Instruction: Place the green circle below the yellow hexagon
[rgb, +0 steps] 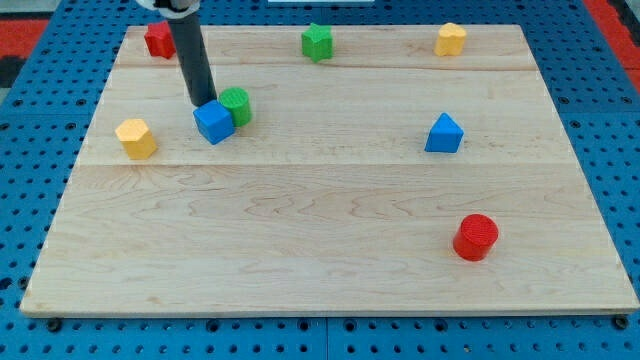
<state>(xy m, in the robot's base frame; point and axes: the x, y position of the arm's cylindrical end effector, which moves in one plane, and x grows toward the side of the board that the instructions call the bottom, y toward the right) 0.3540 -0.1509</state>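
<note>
The green circle (237, 105) is a short green cylinder at the board's upper left. It touches a blue cube (213, 122) on its left. The yellow hexagon (135, 138) lies further left, near the board's left edge, a little lower than the green circle. My tip (201, 103) is at the end of a dark rod coming down from the view's top. It rests at the blue cube's upper left edge, just left of the green circle.
A red block (159, 39) sits at the top left corner, a green star-like block (317, 42) at top centre, a yellow block (451, 39) at top right. A blue triangle (444, 134) lies at right, a red cylinder (476, 237) at lower right.
</note>
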